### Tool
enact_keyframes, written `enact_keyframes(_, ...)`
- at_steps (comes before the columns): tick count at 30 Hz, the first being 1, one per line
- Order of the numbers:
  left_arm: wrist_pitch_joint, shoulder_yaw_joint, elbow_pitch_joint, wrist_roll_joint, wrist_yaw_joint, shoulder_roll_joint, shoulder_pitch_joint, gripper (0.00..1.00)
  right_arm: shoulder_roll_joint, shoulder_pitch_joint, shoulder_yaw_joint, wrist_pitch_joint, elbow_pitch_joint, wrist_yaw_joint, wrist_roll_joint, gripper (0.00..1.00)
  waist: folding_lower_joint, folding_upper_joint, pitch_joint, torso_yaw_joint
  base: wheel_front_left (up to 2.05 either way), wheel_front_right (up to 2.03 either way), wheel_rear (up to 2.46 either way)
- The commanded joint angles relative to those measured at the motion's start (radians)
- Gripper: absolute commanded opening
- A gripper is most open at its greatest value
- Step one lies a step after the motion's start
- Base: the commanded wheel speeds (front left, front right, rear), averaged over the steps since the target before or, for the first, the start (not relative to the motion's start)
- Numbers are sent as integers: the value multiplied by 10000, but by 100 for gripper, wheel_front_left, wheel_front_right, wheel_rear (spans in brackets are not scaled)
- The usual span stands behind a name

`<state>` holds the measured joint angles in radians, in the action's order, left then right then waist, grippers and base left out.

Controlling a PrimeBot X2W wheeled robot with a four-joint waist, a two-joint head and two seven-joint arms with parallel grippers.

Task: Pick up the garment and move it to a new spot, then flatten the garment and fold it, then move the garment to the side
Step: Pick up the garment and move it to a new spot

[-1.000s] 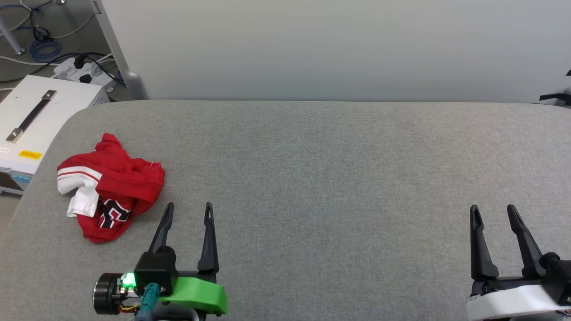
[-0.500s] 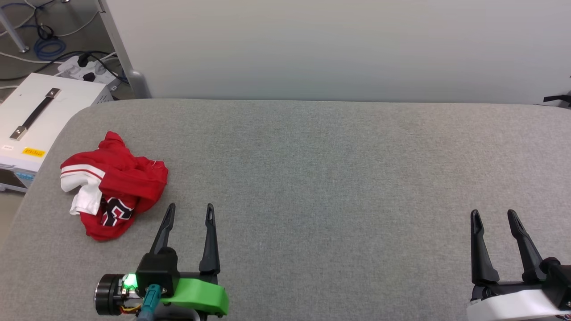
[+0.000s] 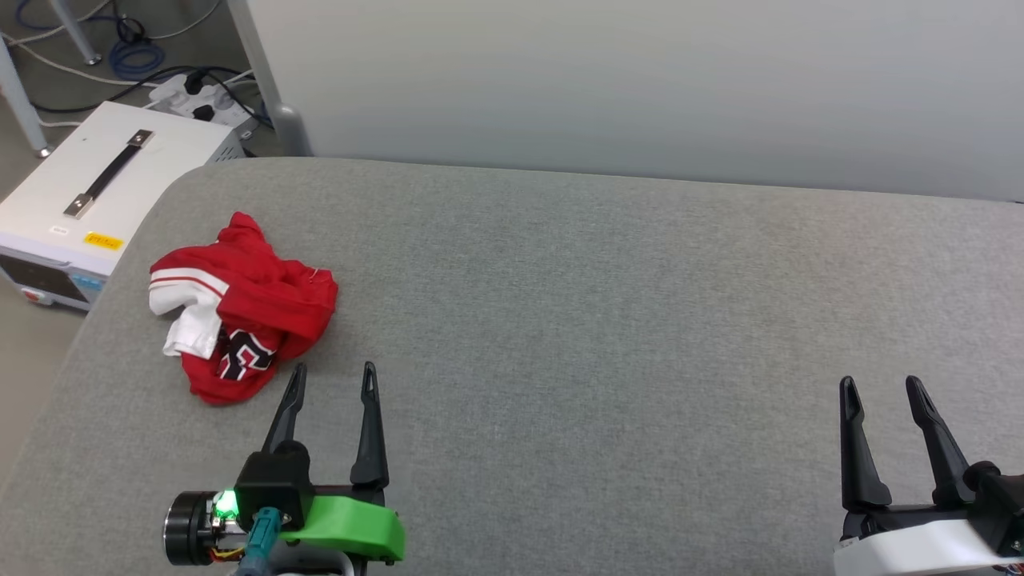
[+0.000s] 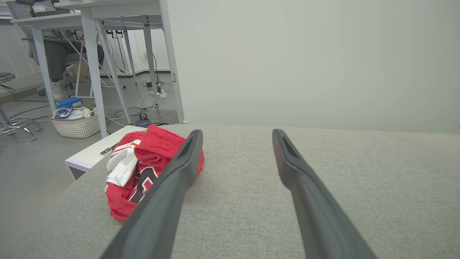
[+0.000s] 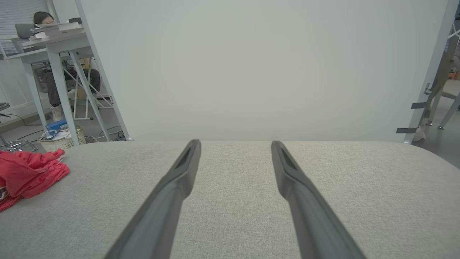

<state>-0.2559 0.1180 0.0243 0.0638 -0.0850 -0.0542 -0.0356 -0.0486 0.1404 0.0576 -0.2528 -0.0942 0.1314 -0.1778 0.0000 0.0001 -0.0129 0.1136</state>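
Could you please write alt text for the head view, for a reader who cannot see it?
A crumpled red and white garment lies near the left end of a grey padded table. The left gripper and right gripper, both open and empty, sit at the bottom edge.

Grey fabric table [image 3: 608, 320]; pale partition wall [image 3: 624, 80] behind; white equipment box [image 3: 96, 192], cables [image 3: 128, 56] on grey floor [image 3: 24, 336].

Bright, even, shadowless light; sharp pictures; wrist views bend edges.
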Motion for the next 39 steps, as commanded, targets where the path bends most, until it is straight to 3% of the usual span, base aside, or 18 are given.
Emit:
enact_keyframes(1,-59,-56,5,111,-68,40,131,100,-16,-36,-24,-90,-20,-7,59,100,0,-1,-128,398,0,0,0)
enact_keyframes(24,-59,-739,79,896,-246,40,375,100,-16,-336,-276,-90,-167,-7,356,100,0,-1,-630,3677,0,0,0)
enact_keyframes(32,-59,-945,157,1072,-254,40,311,100,-16,-371,-372,-90,-155,-7,437,100,0,-1,-662,4342,0,0,0)
enact_keyframes(39,-59,-1028,189,1154,-254,40,248,100,-16,-355,-417,-90,-144,-7,452,100,0,-1,-665,4502,0,0,0)
